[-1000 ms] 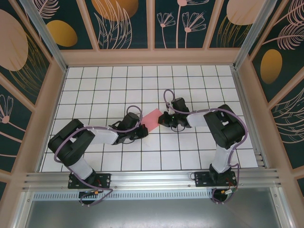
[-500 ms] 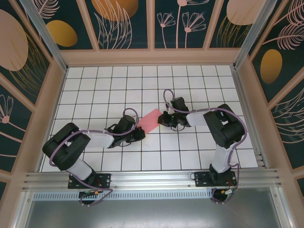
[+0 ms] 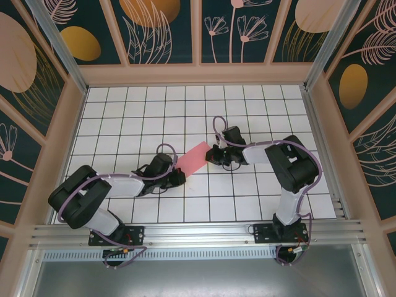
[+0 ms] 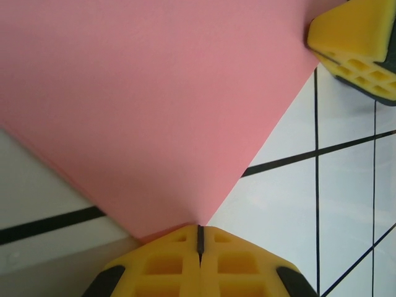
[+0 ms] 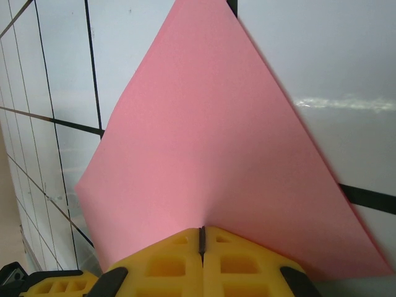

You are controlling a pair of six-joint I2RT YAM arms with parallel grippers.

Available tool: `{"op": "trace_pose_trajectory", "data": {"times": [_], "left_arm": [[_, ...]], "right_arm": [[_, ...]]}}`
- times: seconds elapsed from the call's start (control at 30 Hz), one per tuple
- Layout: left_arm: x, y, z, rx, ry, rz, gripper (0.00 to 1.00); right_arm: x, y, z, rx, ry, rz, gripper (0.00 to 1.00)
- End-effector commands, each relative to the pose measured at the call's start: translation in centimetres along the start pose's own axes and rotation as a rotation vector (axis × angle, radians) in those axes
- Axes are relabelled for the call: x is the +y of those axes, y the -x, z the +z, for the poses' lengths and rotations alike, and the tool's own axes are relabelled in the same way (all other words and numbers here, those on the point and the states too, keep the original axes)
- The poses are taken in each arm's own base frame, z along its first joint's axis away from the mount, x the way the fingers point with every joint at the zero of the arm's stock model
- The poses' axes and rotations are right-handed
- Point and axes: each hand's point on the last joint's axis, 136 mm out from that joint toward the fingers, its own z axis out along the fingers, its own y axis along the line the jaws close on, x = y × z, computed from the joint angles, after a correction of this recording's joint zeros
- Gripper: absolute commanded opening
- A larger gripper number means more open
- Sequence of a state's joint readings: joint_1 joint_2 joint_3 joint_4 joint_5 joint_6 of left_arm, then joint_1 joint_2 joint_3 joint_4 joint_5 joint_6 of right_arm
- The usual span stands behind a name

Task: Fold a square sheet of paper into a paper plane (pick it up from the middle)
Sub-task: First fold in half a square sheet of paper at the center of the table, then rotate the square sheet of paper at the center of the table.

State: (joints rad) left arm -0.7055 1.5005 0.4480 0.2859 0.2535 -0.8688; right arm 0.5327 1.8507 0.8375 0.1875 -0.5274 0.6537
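Observation:
The square sheet of paper [image 3: 193,158] is a pink-red slanted shape at the middle of the white grid table, stretched between both grippers. My left gripper [image 3: 179,176] is at its lower left corner. In the left wrist view the paper [image 4: 154,105] narrows to a point right at the closed slit of the left gripper [image 4: 200,236], which is shut on it. My right gripper [image 3: 214,154] holds the upper right end. In the right wrist view the paper [image 5: 210,136] dimples where the right gripper [image 5: 201,237] is shut on its edge.
The table [image 3: 124,117] is walled by wooden frames with dark patterned panels on three sides, and an aluminium rail [image 3: 198,234] runs along the near edge. A yellow finger of the right gripper [image 4: 356,43] shows in the left wrist view's top right corner.
The left arm has drawn back toward the lower left, its gripper sliding a little down and left at the paper's corner. The right gripper has stayed put.

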Motion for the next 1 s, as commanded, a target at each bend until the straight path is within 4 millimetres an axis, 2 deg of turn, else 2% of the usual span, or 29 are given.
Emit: {"op": "trace_pose_trajectory", "data": {"times": [0.0, 0.13, 0.2, 0.23, 0.33, 0.43, 0.57, 0.7, 0.83, 0.97], "left_arm": [[3.1, -1.9, -0.9, 0.094, 0.146, -0.026, 0.0], [0.2, 3.0, -2.6, -0.021, 0.091, -0.018, 0.05], [-0.4, 5.5, -3.7, -0.085, 0.09, -0.023, 0.08], [-0.6, 6.6, -4.3, -0.118, 0.095, -0.023, 0.11], [0.5, 9.6, -5.8, -0.203, 0.144, -0.062, 0.2], [2.4, 11.7, -6.9, -0.259, 0.182, -0.13, 0.28], [4.4, 13.7, -8.3, -0.327, 0.215, -0.207, 0.39], [6.2, 14.7, -9.1, -0.361, 0.238, -0.266, 0.47], [7.2, 14.6, -8.9, -0.348, 0.236, -0.294, 0.48], [7.2, 14.2, -8.2, -0.338, 0.201, -0.318, 0.49]], "right_arm": [[-5.0, -1.2, 0.8, 0.033, -0.198, 0.023, 0.0], [-1.3, 1.6, -0.5, -0.032, -0.165, -0.064, 0.0], [0.0, 3.2, -1.5, -0.089, -0.171, -0.068, 0.0], [1.0, 3.4, -1.5, -0.107, -0.175, -0.07, 0.0], [2.9, 3.7, -1.1, -0.143, -0.184, -0.056, 0.0], [4.7, 3.3, 0.0, -0.153, -0.235, -0.092, 0.0], [6.6, 1.7, 2.5, -0.105, -0.243, -0.117, 0.03], [7.8, -0.2, 5.4, -0.032, -0.251, -0.15, 0.03], [8.6, -1.6, 7.3, 0.023, -0.246, -0.18, 0.03], [8.3, -3.0, 8.4, 0.078, -0.256, -0.207, 0.02]]}}
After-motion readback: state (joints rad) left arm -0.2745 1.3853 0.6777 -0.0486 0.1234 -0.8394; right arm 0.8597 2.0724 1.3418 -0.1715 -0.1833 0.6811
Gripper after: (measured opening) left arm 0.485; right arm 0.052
